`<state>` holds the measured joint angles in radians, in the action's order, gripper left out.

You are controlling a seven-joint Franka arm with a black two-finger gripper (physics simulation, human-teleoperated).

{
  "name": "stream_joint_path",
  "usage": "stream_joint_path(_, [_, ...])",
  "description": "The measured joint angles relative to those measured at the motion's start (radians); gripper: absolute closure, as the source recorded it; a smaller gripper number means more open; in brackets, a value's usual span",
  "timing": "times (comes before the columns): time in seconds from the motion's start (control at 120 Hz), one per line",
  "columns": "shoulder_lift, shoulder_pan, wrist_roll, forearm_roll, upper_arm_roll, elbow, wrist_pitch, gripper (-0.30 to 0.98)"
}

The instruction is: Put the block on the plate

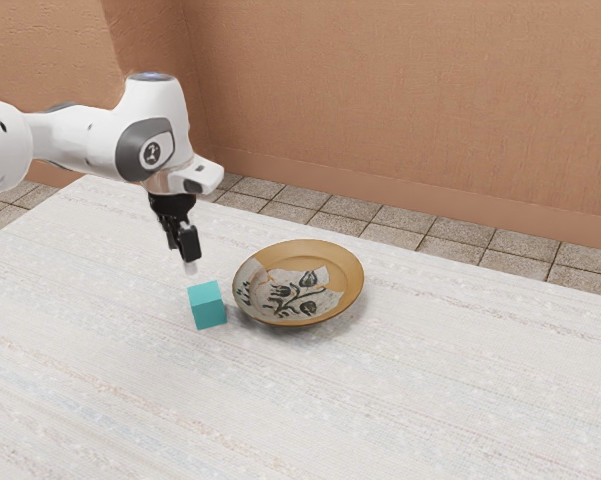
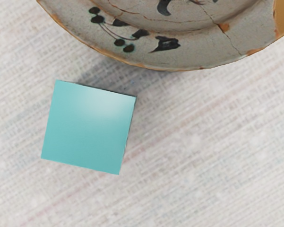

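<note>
Terracotta-coloured walls (image 1: 400, 110) fill the top of the exterior frame, and below them a pale, streaked, woven-looking cloth (image 1: 430, 400) covers our table. On it, left of centre in that frame, sits the solid teal cube-shaped block (image 1: 207, 306), just beside the round, shallow tan-and-grey ceramic plate (image 1: 346, 275) with dark painted plants, and not touching it. Our black 2-part gripper (image 1: 187, 262) hangs above the block, slightly to its upper left in the frame; whether its jaws are open or closed, we cannot tell. We judge we are at step 1, the approach: we should centre over the block, perhaps turn slightly to square with 2 opposite faces, descend, grip, then lift well above the rim.
</note>
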<state>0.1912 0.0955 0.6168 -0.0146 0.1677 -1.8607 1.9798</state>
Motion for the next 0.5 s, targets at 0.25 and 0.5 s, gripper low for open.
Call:
stream_joint_path(0.25, [0.130, -0.019, 0.156, 0.013, 0.002, 0.018, 0.083, 0.00])
stream_joint_path(0.5, [0.196, -0.028, 0.258, 0.046, 0.002, 0.023, 0.159, 0.00])
